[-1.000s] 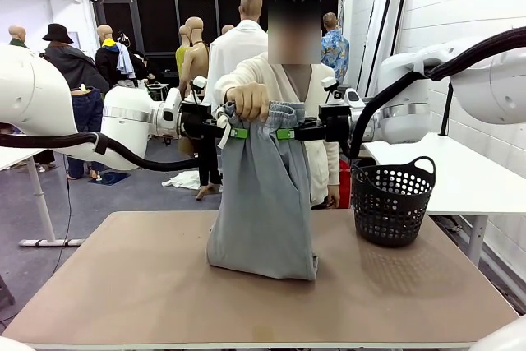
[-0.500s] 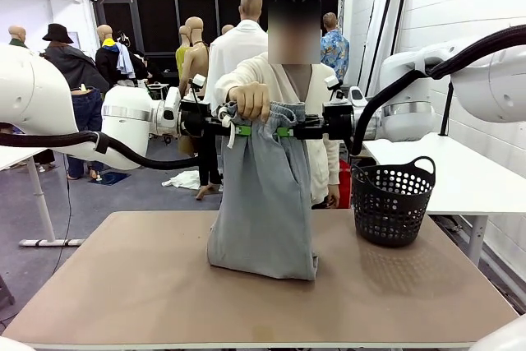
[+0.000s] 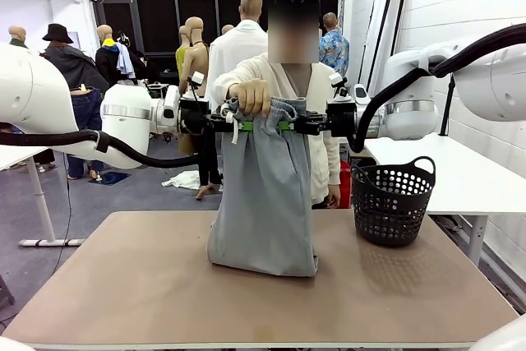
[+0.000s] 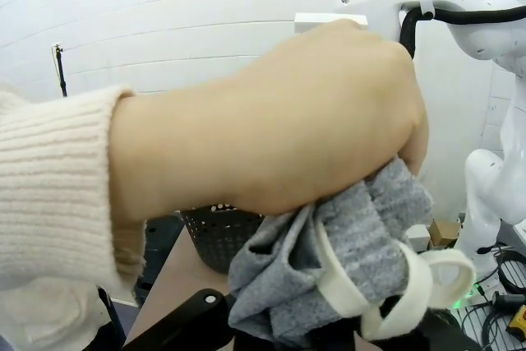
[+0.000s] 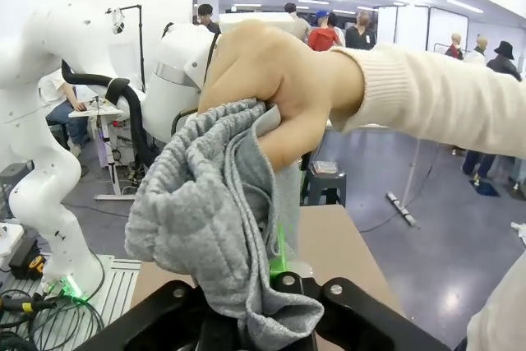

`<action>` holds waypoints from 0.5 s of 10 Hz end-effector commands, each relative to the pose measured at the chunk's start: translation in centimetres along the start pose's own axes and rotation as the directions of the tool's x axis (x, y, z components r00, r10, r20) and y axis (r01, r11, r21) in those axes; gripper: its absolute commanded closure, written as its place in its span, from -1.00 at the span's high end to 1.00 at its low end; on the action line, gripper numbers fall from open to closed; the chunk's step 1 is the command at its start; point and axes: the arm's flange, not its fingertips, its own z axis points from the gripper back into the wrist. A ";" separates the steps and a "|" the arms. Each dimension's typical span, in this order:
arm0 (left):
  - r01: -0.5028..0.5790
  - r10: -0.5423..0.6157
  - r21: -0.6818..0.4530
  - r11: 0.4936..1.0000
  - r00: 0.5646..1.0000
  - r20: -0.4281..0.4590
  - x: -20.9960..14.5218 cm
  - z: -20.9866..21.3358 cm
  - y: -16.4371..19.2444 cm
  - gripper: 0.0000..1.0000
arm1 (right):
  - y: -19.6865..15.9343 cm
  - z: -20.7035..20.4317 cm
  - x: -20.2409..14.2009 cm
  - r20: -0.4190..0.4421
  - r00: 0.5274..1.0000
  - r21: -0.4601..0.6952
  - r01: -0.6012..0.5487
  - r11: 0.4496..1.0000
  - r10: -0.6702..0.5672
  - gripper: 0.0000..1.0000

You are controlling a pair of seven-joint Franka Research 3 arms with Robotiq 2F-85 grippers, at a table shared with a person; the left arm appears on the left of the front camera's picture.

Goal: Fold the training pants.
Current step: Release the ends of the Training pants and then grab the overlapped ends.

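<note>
Pants (image 3: 265, 203) hang upright over counter (image 3: 123, 285), hem hanging straight. Hand (image 3: 251, 98) grips waistband centre. Left claw (image 3: 239, 126) pinches waistband's left edge, right claw (image 3: 285, 126) its right edge, both level, just under hand. Basket (image 3: 393, 200) near, right.

the front camera is looking across the table (image 3: 123, 285) at the person; both wrist cameras are sitting very close, facing the hand (image 4: 271, 121) gripping the pants (image 5: 214, 228) from opposite sides.
</note>
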 end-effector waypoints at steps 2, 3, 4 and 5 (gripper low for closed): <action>0.036 -0.037 0.040 0.999 0.999 0.031 0.7 -0.6 0.4 -1.00 | -1.9 -1.2 1.1 0.022 1.000 -0.003 -0.014 1.000 0.014 -1.00; 0.038 -0.039 0.041 0.998 0.999 0.023 0.8 -0.7 0.7 -1.00 | -2.2 -1.4 1.1 0.017 1.000 0.006 -0.010 1.000 0.010 -1.00; 0.034 -0.035 0.040 0.999 0.999 0.020 0.7 -0.8 0.9 -1.00 | -2.4 -1.3 1.0 0.018 1.000 0.007 -0.001 1.000 0.001 -1.00; 0.030 -0.031 0.043 0.999 0.999 0.016 0.6 -0.7 1.2 -1.00 | -2.7 -1.3 0.8 0.016 1.000 0.006 0.003 1.000 -0.004 -1.00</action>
